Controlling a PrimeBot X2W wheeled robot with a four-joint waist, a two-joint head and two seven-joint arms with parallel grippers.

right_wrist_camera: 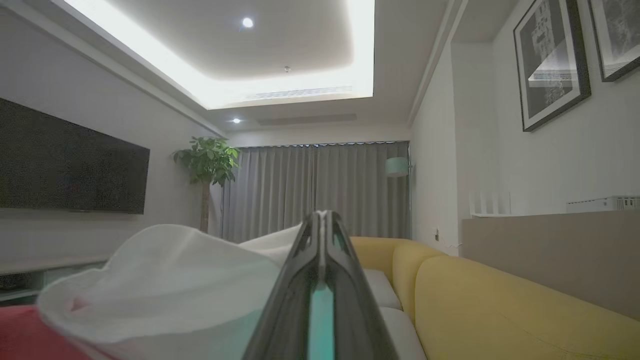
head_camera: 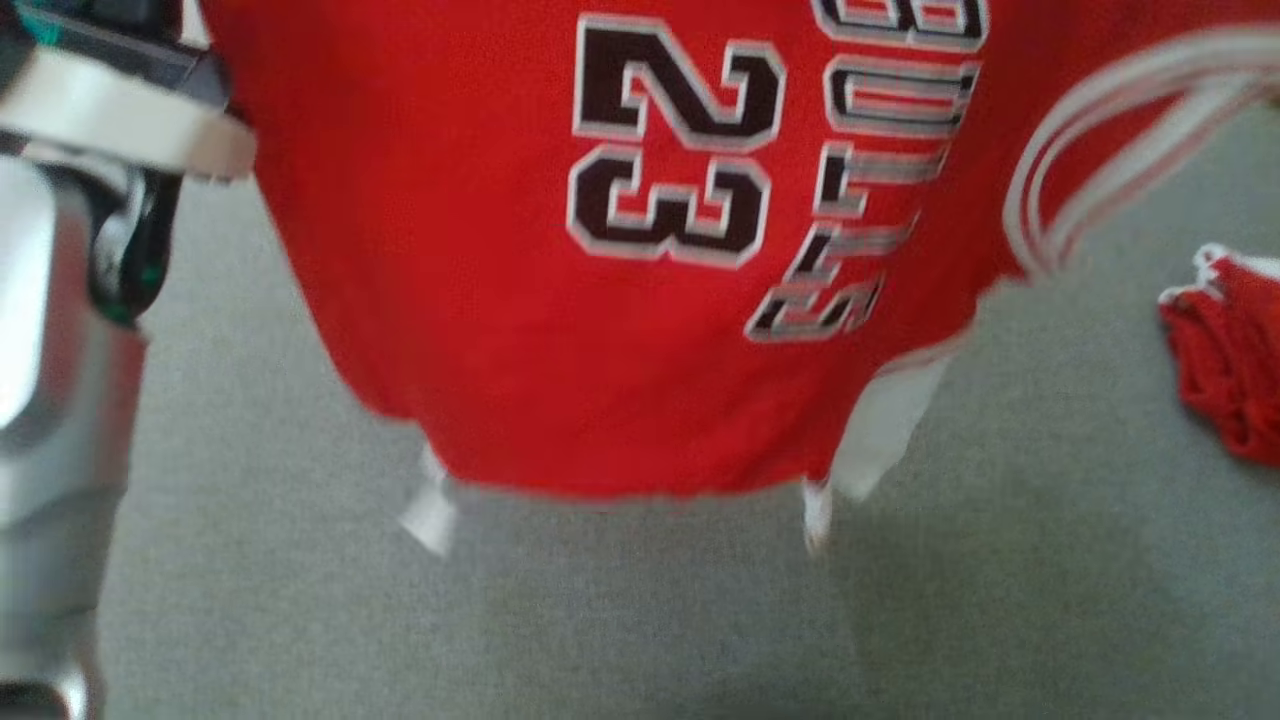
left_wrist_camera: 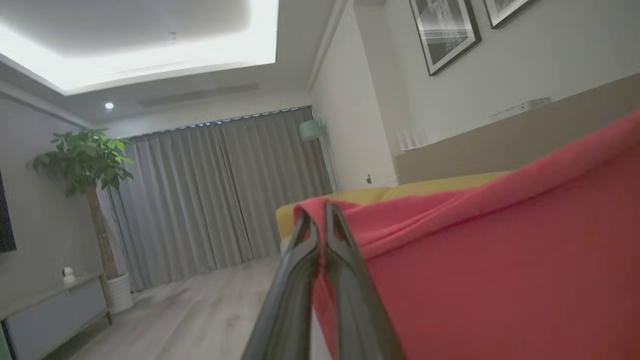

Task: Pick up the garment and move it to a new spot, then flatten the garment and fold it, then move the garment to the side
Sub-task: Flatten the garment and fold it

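Observation:
The garment [head_camera: 480, 300] is a red jersey with a black "23" and white trim. It hangs spread in the air above a grey surface [head_camera: 640, 620], lettering turned sideways. In the left wrist view my left gripper [left_wrist_camera: 320, 212] is shut on a folded red edge of the garment [left_wrist_camera: 500, 260], which stretches off to the right. My right gripper [right_wrist_camera: 320, 216] is shut as well, with the garment's white trim [right_wrist_camera: 165, 285] bunched against its left side. The left arm's pale wrist [head_camera: 120, 120] shows at the head view's upper left.
A second crumpled red cloth [head_camera: 1225, 350] lies on the grey surface at the right edge. A yellow sofa [right_wrist_camera: 500, 305] stands ahead of the right gripper. Beyond are grey curtains [right_wrist_camera: 320, 190], a potted plant [left_wrist_camera: 85, 160] and a wall television [right_wrist_camera: 65, 165].

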